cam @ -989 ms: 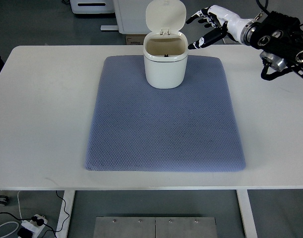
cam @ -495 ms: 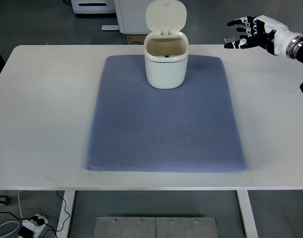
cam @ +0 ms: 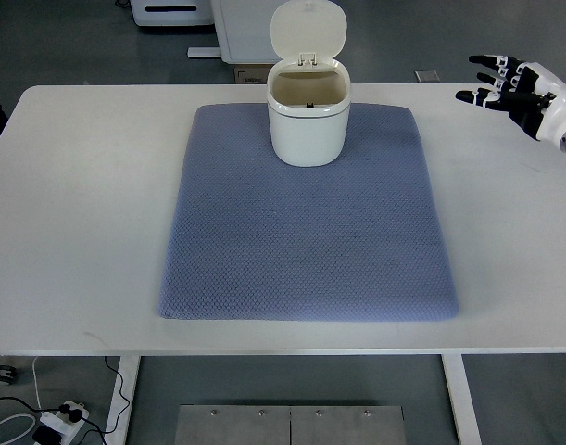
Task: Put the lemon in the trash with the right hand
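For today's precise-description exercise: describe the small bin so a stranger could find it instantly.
On the white rectangular table lies a blue-grey quilted mat. At the mat's far edge, centred, stands a small cream plastic trash bin. Its hinged lid stands open; it is the only thing on the mat.

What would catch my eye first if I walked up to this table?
Probably the white trash bin with its lid flipped up, standing at the far edge of a blue mat in the middle of a white table. Then the robot's right hand, fingers spread and empty, at the far right edge.
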`<state>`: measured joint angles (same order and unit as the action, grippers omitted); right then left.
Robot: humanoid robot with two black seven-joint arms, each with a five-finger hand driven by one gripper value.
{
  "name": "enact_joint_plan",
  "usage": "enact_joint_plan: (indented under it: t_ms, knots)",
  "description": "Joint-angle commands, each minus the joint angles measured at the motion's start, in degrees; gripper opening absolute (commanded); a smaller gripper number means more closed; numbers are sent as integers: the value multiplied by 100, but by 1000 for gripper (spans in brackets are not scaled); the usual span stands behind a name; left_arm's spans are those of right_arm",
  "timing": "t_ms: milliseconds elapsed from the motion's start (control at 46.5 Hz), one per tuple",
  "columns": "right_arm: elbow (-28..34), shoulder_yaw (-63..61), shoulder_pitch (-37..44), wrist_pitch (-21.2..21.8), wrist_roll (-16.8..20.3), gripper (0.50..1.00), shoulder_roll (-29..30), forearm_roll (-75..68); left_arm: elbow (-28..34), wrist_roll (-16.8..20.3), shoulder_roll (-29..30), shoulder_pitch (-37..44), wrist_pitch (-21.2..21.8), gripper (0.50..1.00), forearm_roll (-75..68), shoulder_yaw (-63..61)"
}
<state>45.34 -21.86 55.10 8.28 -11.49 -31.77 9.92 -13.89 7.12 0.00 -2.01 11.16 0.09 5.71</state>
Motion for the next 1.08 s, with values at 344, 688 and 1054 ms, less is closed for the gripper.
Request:
enact_joint_plan:
  t_ms: [344, 688, 1054]
  knots:
    - [-104, -696, -720, -11, 33, 1000, 302, -52, 0, 0, 0, -10, 0, 1000, 0, 0]
    - [-96, -2156, -1476, -230, -63, 1000, 1067, -43, 0, 0, 0, -1, 0, 1000, 0, 0]
    - [-60, -2323, -1748, -222, -441, 1000, 1270, 1, 0, 0, 0, -1, 0, 1000, 0, 0]
